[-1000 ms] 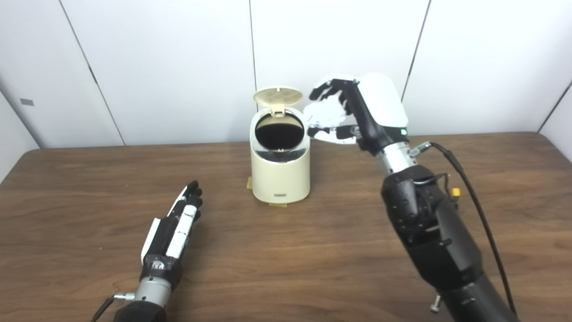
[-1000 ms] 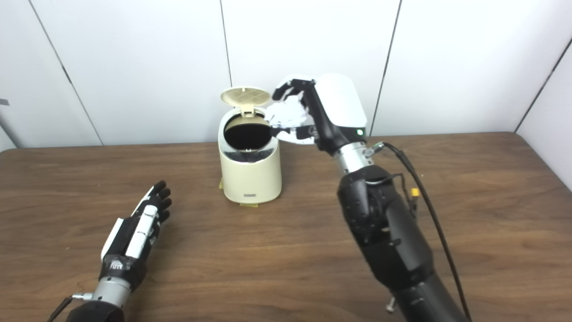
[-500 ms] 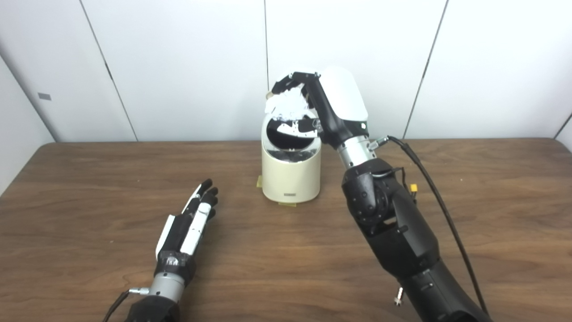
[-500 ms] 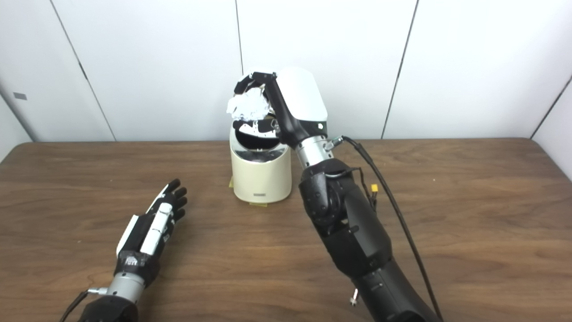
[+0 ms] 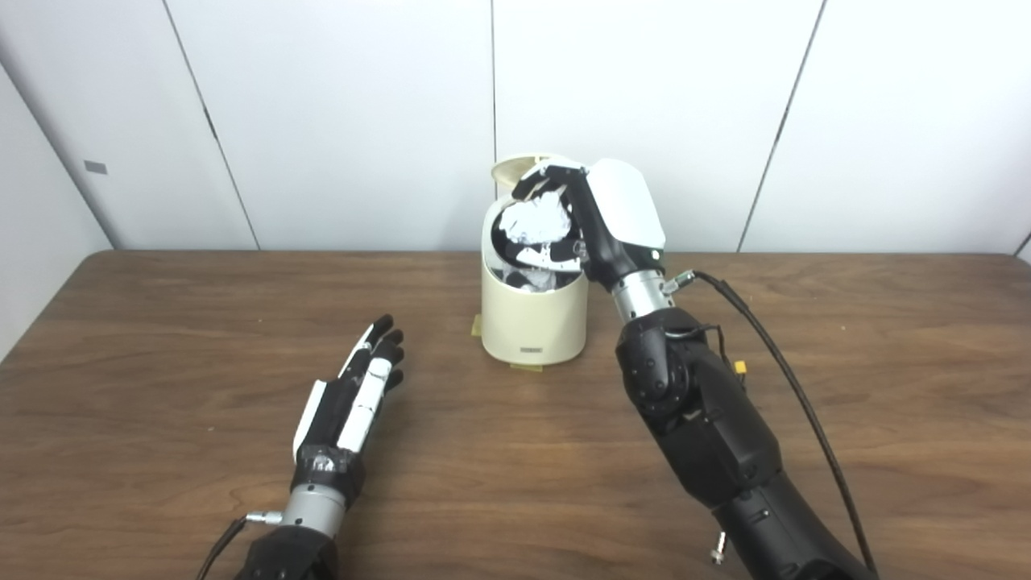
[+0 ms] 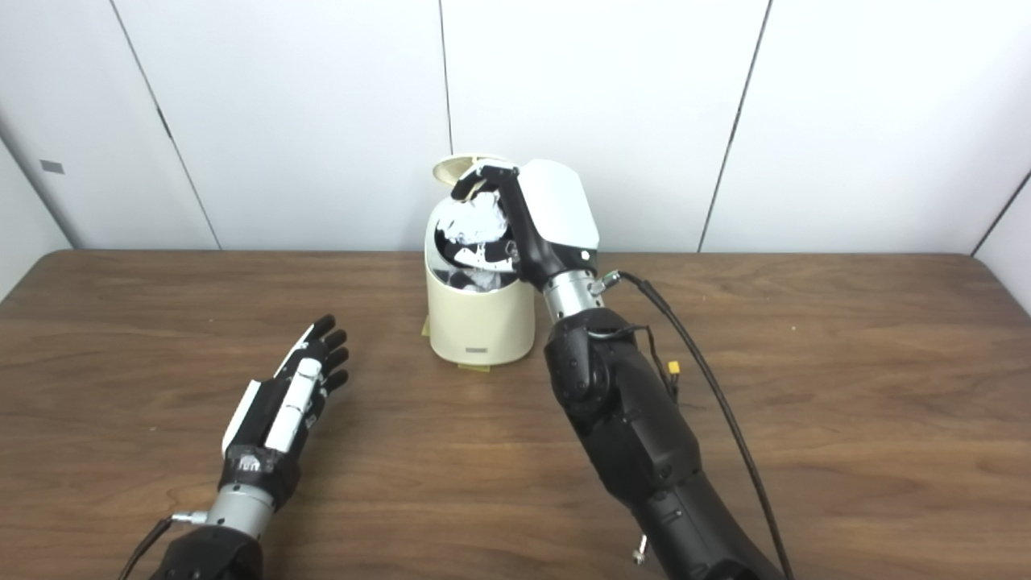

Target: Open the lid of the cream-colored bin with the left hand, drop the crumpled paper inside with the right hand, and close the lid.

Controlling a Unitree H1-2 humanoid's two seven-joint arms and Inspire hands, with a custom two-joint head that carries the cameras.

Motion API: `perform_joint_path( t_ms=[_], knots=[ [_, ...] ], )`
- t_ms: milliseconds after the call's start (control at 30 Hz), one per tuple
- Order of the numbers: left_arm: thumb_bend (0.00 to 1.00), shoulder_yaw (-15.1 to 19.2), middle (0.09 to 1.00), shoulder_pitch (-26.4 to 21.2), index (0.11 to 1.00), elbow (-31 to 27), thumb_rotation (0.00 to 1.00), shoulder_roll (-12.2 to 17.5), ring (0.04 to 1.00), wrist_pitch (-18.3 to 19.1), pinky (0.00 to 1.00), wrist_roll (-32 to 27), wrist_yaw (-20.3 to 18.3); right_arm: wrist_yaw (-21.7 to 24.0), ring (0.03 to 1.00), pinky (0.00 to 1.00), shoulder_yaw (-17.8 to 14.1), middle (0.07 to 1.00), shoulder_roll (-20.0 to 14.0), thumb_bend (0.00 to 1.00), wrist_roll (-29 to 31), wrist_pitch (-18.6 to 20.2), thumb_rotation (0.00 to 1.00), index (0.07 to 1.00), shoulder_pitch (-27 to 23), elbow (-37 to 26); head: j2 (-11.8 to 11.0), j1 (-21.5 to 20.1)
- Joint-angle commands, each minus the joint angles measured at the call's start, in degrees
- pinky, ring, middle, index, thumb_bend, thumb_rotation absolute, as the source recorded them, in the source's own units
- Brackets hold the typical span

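Observation:
The cream-colored bin stands at the back middle of the wooden table, its lid tipped up behind the mouth. My right hand hovers at the bin's opening, shut on the white crumpled paper, which sits just in front of the dark mouth. The fingers curl over the top of the paper and the thumb lies under it. My left hand is held above the table to the left of the bin, open and holding nothing, well apart from it.
Small tape tabs mark the bin's base. A black cable loops from the right wrist along the forearm. White wall panels stand close behind the bin. The table's back edge runs just behind it.
The right hand has carried the paper leftward and down, from beside the bin to its mouth. The left hand has stayed above the table. The camera has shifted, so the whole scene sits differently.

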Motion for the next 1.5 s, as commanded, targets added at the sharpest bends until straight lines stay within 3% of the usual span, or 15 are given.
perform_joint_path(
  t_ms=[0, 167, 333, 533, 633, 667, 800, 933, 967, 1033, 1100, 1133, 1233, 1467],
  knots=[
    [0.58, -0.07, 0.944, -1.96, 0.99, -1.33, 0.78, 0.0, 0.943, -1.55, 0.93, 0.23, 0.18, -1.26, 0.397, 0.29, -0.47, 0.515, -0.3, 0.49, 0.09, -1.26, 0.0, 0.547, -3.18, -0.62, 0.09, -0.03],
    [0.58, 0.12, 0.947, -1.96, 0.99, -1.63, 0.78, 0.01, 0.948, -1.29, 0.94, -0.16, 0.14, 0.03, 0.387, 0.35, 0.47, 0.501, -1.28, 0.49, -0.42, -0.86, 0.0, 0.568, -3.26, -0.27, 0.29, -0.01],
    [0.58, 0.16, 0.948, -1.83, 0.989, -2.01, 0.78, 0.04, 0.949, -1.15, 0.94, 0.08, 0.31, 1.25, 0.412, 0.3, 1.16, 0.525, -1.98, 0.49, -0.4, -0.27, 0.0, 0.571, -2.86, -0.64, 0.42, -0.25],
    [0.56, 0.04, 0.935, -1.95, 0.981, -1.84, 0.79, 0.04, 0.939, -1.67, 0.94, 0.78, 0.69, 3.45, 0.406, 0.38, 1.35, 0.53, -2.33, 0.51, -0.56, 1.18, 0.0, 0.526, -2.46, -2.0, 0.52, -0.45],
    [0.57, 0.03, 0.927, -2.08, 0.971, -1.33, 0.78, -0.19, 0.933, -2.53, 0.93, 1.02, 1.11, 4.89, 0.376, 0.3, 1.61, 0.502, -2.64, 0.51, -0.85, 2.08, 0.0, 0.556, -2.62, -2.31, 0.51, -0.33],
    [0.57, -0.03, 0.926, -2.08, 0.969, -1.26, 0.78, -0.22, 0.933, -2.74, 0.93, 1.12, 1.2, 5.26, 0.386, 0.28, 1.65, 0.519, -2.67, 0.51, -1.0, 2.42, 0.0, 0.525, -2.72, -2.27, 0.51, -0.33],
    [0.57, -0.13, 0.931, -2.1, 0.979, -0.97, 0.78, -0.21, 0.936, -3.15, 0.94, 1.29, 1.26, 5.31, 0.425, 0.31, 1.76, 0.442, -2.79, 0.52, -1.55, 2.66, 0.01, 0.543, -3.14, -1.69, 0.5, -0.42],
    [0.56, 0.0, 0.932, -2.13, 0.986, -0.84, 0.78, -0.4, 0.935, -3.25, 0.94, 1.39, 1.21, 5.85, 0.387, 0.28, 1.7, 0.473, -2.79, 0.53, -1.56, 3.18, 0.01, 0.502, -3.37, -1.69, 0.42, -0.48],
    [0.57, -0.01, 0.932, -2.13, 0.988, -0.9, 0.78, -0.46, 0.935, -3.19, 0.93, 1.41, 1.2, 6.44, 0.414, 0.29, 1.89, 0.456, -2.87, 0.53, -2.06, 3.96, 0.01, 0.517, -3.39, -1.96, 0.42, -0.5],
    [0.58, -0.02, 0.933, -2.13, 0.989, -0.99, 0.78, -0.59, 0.935, -3.03, 0.93, 1.4, 1.22, 7.33, 0.677, 0.55, 2.1, 0.635, -3.02, 0.52, -2.66, 4.94, 0.12, 0.498, -3.31, -2.42, 0.45, -0.77],
    [0.57, 0.1, 0.931, -2.14, 0.99, -1.02, 0.77, -0.79, 0.935, -2.95, 0.93, 1.14, 1.2, 7.74, 0.783, 0.68, 2.22, 0.684, -3.13, 0.52, -2.95, 5.43, 0.15, 0.495, -3.18, -2.7, 0.44, -0.73],
    [0.57, 0.21, 0.931, -2.14, 0.992, -1.03, 0.77, -0.92, 0.938, -2.9, 0.94, 0.83, 1.15, 7.97, 0.812, 0.72, 2.34, 0.695, -3.24, 0.74, -3.18, 5.72, 0.22, 0.564, -3.13, -2.88, 0.4, -0.71],
    [0.57, 0.34, 0.931, -2.17, 0.996, -1.03, 0.77, -1.05, 0.938, -2.87, 0.94, 0.6, 1.02, 8.57, 0.826, 0.71, 2.46, 0.718, -3.57, 0.88, -3.55, 6.17, 0.27, 0.613, -2.99, -3.3, 0.36, -0.7],
    [0.55, 0.25, 0.927, -2.2, 0.998, -0.82, 0.77, -1.08, 0.934, -3.23, 0.94, 0.9, 0.96, 8.89, 0.834, 0.73, 1.74, 0.683, -3.67, 0.89, -2.67, 6.0, 0.26, 0.592, -2.67, -3.84, 0.38, -1.08]
  ],
)
